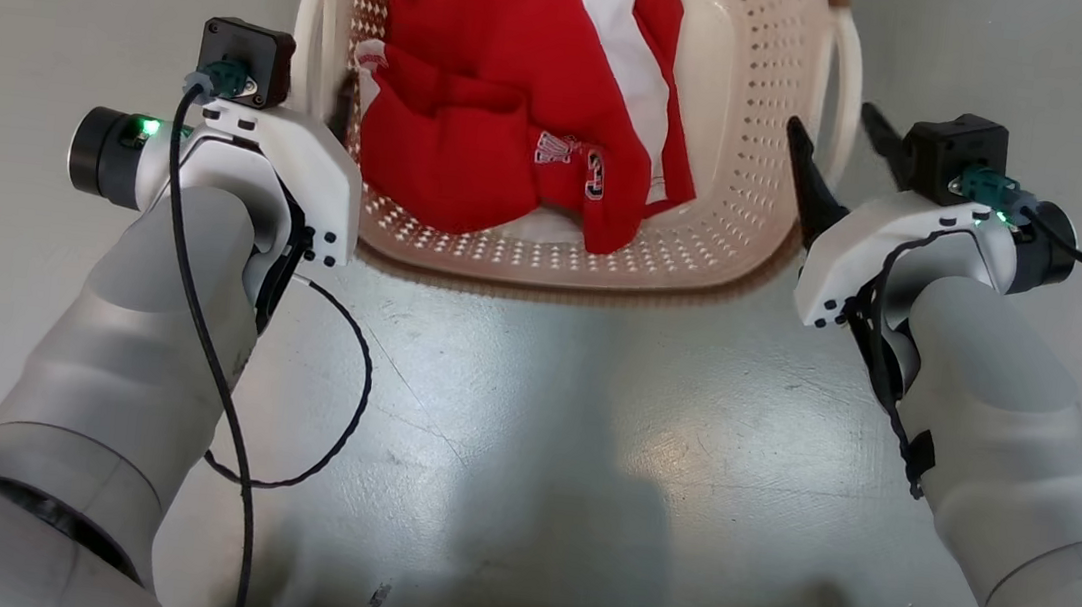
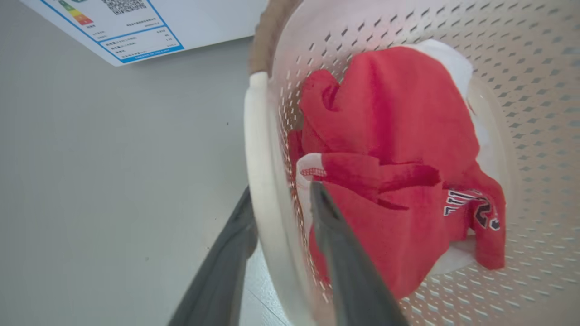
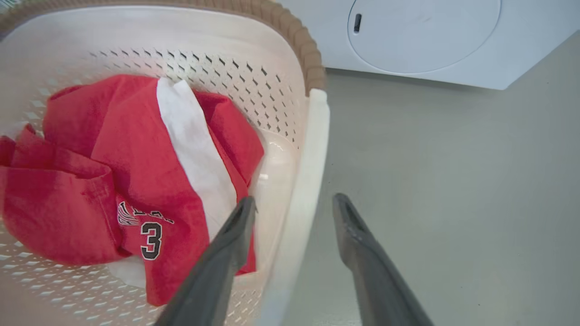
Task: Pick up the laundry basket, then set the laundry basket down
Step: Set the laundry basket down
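1. I see the laundry basket [image 1: 745,84] on the grey floor [image 1: 532,393], straight ahead of the robot and between its two arms. Its far end is cut off by the top of the head view.
2. A red garment [image 1: 493,87] with a white stripe and a printed number lies crumpled inside the basket.
3. The left pincer [image 2: 281,190] is parted. In the left wrist view its fingers straddle the left loop handle [image 2: 263,158], one outside the basket and one inside, over the red cloth. The outer finger lies against the handle's edge. A strip of perforated wall shows between the handle and the inner finger, so I read no clamp.
4. The right pincer [image 3: 294,199] stands wide open. The right loop handle [image 3: 312,158] runs up between its fingers with a gap on each side. One finger is over the basket's inside and the other over bare floor. It holds nothing.
5. In the head view the right pincer's two dark fingers sit either side of that handle, and the wrist housing covers most of the left pincer.
6. A white washing machine [image 3: 421,36] with a round door stands beyond the basket.
7. A blue-edged label [image 2: 127,22] with a QR code shows at the top of the left wrist view.
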Available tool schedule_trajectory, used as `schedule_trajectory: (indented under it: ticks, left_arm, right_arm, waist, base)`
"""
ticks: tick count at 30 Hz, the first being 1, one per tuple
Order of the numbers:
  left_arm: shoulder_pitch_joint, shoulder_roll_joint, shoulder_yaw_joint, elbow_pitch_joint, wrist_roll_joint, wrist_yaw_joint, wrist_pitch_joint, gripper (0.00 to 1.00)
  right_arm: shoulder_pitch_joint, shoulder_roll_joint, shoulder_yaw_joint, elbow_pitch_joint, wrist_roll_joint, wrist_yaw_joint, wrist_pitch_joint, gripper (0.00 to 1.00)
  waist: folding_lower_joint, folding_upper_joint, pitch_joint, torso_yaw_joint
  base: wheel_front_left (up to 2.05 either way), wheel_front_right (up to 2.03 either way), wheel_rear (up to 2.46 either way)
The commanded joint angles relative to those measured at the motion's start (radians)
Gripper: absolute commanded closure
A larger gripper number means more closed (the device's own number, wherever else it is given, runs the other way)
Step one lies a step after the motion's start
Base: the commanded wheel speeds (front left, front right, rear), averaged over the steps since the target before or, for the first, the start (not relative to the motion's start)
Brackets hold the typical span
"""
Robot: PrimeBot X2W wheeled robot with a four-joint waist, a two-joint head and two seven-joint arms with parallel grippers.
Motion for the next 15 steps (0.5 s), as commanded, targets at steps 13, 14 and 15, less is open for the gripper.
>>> schedule_trajectory:
  ticks: [13, 14, 15]
  left_arm:
    - [0.016, 0.013, 0.026, 0.012, -0.021, 0.007, -0.011, 0.00]
    - [0.018, 0.013, 0.028, 0.012, -0.023, 0.006, -0.012, 0.00]
    - [0.021, 0.012, 0.031, 0.013, -0.026, 0.006, -0.012, 0.00]
  right_arm:
    - [0.112, 0.026, -0.074, -0.045, -0.075, 0.006, -0.006, 0.00]
    - [0.117, 0.026, -0.078, -0.048, -0.079, 0.006, -0.006, 0.00]
    - [0.123, 0.026, -0.084, -0.050, -0.082, 0.006, -0.006, 0.00]
  waist:
    - [0.0000, 0.0000, -0.029, 0.002]
    - [0.0000, 0.0000, -0.036, 0.001]
    - [0.0000, 0.0000, -0.045, 0.001]
  base:
    - [0.00, 0.00, 0.00]
    - [0.00, 0.00, 0.00]
    - [0.00, 0.00, 0.00]
